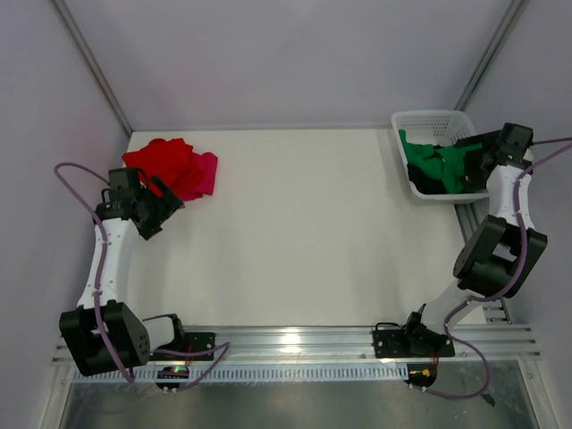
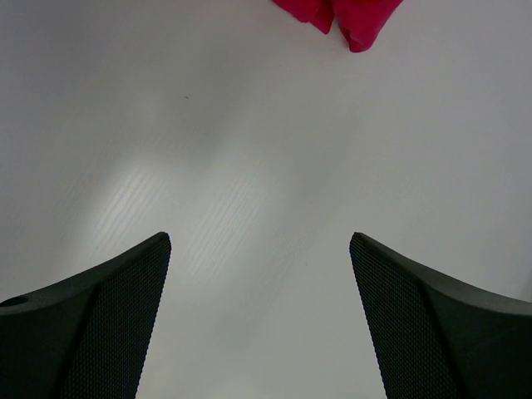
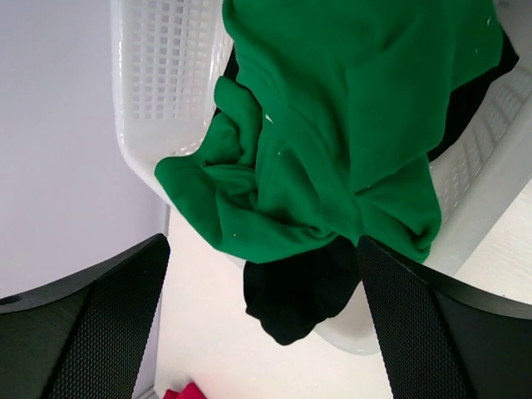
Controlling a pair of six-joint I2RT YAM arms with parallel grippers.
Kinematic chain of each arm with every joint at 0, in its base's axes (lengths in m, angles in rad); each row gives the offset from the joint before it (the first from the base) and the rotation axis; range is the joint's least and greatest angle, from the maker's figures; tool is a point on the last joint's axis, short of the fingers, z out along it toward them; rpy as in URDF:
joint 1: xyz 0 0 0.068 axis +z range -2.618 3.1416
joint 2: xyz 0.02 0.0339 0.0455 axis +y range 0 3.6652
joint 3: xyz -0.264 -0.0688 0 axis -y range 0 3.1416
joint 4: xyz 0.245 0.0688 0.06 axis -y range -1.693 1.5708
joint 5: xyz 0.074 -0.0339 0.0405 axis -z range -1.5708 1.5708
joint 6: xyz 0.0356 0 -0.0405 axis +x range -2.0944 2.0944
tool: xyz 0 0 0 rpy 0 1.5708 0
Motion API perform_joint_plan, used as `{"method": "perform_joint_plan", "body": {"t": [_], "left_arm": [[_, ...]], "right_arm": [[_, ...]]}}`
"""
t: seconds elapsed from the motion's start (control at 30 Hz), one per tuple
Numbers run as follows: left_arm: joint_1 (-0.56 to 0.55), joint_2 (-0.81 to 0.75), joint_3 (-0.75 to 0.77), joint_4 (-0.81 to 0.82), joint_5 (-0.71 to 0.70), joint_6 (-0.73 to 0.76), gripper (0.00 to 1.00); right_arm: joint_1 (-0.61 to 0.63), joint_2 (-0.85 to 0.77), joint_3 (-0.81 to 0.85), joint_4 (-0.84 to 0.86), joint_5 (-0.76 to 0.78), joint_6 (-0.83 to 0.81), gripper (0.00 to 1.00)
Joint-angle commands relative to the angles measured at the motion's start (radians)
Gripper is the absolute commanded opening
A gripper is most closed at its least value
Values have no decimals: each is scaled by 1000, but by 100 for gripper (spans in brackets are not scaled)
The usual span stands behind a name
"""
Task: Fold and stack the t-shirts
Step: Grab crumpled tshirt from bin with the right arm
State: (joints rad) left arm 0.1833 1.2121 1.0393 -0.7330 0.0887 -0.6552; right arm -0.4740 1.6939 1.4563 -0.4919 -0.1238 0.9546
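Right end effector (image 3: 262, 243), jaws wide and holding nothing, faces the green t-shirt (image 3: 332, 125), which lies crumpled on the black t-shirt (image 3: 291, 303) in the white basket (image 3: 158, 75) at the far right corner of the tabletop (image 1: 304, 223). We judge a good pick pinches only green cloth at a bunched fold and lifts it clear of the rim. Left end effector (image 2: 259, 243), also wide and empty, sits near the red t-shirt (image 1: 165, 161) and magenta-pink t-shirt (image 1: 207, 174), heaped together far left. We count four shirts, one of each colour, one basket, two end effectors.
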Motion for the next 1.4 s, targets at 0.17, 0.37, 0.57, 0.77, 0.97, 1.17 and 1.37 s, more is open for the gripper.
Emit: {"method": "perform_joint_plan", "body": {"t": [0.17,0.37,0.57,0.77,0.97,1.17,1.37], "left_arm": [[-1,64,25,54,-1,31,90],[-1,112,74,47,29,43,88],[1,121,77,40,46,40,88],[-1,87,48,37,28,42,88],[-1,60,34,17,2,45,88],[-1,52,39,-2,-9,43,88],[-1,56,44,-11,-29,48,88]], "right_arm": [[-6,-5,3,-83,42,150,98],[-6,-112,-63,-197,263,196,98],[-6,-77,-28,-240,331,193,98],[-6,7,48,-191,340,130,97],[-6,82,111,-166,342,78,95],[-6,148,153,-129,309,50,91],[-5,194,148,-71,256,38,65]]}}
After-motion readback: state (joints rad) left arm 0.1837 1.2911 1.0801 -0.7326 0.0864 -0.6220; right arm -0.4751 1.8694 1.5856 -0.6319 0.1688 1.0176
